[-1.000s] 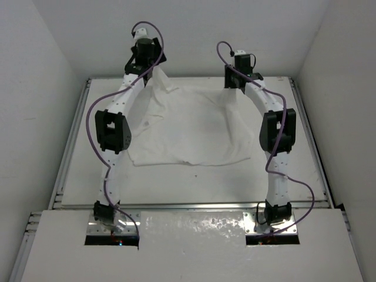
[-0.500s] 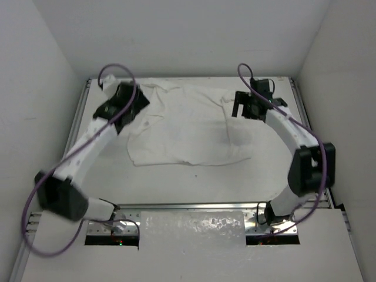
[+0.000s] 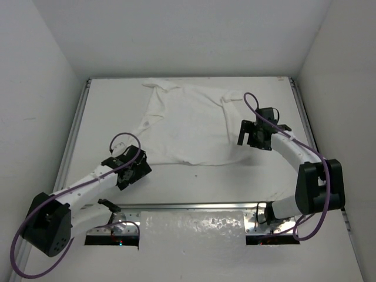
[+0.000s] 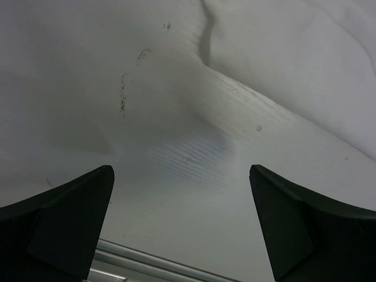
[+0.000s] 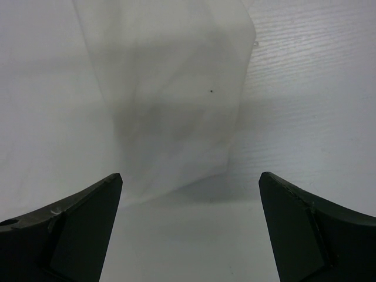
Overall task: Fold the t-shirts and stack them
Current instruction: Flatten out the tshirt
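Observation:
The white t-shirt [image 3: 191, 126] lies spread flat on the far half of the table, with rumpled sleeves at its far corners. My left gripper [image 3: 133, 170] hangs low just off the shirt's near left corner, open and empty. The left wrist view shows its gripper [image 4: 182, 179] over bare tabletop with the t-shirt [image 4: 294, 53] ahead. My right gripper [image 3: 249, 136] is at the shirt's right edge, also open and empty. In the right wrist view, the open gripper [image 5: 191, 182] faces a strip of the t-shirt [image 5: 170, 88].
White walls close in the table [image 3: 194, 182] on the left, back and right. Metal rails [image 3: 73, 141] run along its left, right and near edges. Purple cables loop off both arms.
Both grippers opened and let go of the shirt's far edge, which dropped flat. Both arms then drew back toward the near side, the left one furthest.

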{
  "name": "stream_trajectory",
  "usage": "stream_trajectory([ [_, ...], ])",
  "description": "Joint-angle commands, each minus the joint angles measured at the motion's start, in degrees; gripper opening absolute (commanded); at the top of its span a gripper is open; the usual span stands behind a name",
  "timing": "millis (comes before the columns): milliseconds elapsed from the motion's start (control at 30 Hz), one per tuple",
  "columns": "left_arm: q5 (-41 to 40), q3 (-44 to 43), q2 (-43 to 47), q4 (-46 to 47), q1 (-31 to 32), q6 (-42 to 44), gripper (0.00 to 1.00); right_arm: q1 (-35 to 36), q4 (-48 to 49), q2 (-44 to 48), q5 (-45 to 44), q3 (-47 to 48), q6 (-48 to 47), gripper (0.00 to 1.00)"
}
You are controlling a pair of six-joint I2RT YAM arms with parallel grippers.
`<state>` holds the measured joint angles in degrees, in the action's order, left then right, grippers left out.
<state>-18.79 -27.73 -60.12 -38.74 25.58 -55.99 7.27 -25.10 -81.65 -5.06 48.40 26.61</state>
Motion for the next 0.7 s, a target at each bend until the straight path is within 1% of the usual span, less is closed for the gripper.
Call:
stream_trajectory([
  [0,-3.71,-1.98,-0.96,3.5,0.17,-1.67,1.0,0.03,4.53,-1.32,3.12,-0.24,0.63,0.96],
  [100,-6.25,-2.77,-5.79,5.34,0.17,-3.07,1.0,0.03,6.9,-1.59,4.09,-2.16,0.9,0.96],
  [267,-9.07,-3.56,-10.97,12.97,0.08,-1.32,0.92,0.03,9.02,-0.53,4.88,-4.54,1.16,0.96],
  [300,-10.73,-3.91,-11.68,13.25,0.08,-0.97,0.92,-0.06,8.93,-0.53,4.88,-4.89,1.16,0.96],
  [400,-12.76,-6.63,-14.5,14.39,-0.01,-0.18,0.86,-0.06,9.19,-0.09,4.88,-6.03,1.34,0.96],
  [567,-13.12,-8.57,-19.59,18.34,-0.18,1.93,0.86,-0.06,10.25,2.63,6.29,-8.93,2.3,0.96],
  [600,-12.77,-9.1,-21.34,18.96,-0.18,2.37,0.74,0.03,10.16,3.33,6.12,-9.11,2.22,0.96],
  [633,-12.07,-9.27,-22.05,18.97,-0.1,2.46,0.67,0.03,9.9,3.34,5.85,-9.2,2.13,0.96],
  [667,-11.63,-9.36,-22.58,18.97,-0.1,2.55,0.57,0.03,9.64,3.86,5.76,-9.03,2.13,0.96],
])
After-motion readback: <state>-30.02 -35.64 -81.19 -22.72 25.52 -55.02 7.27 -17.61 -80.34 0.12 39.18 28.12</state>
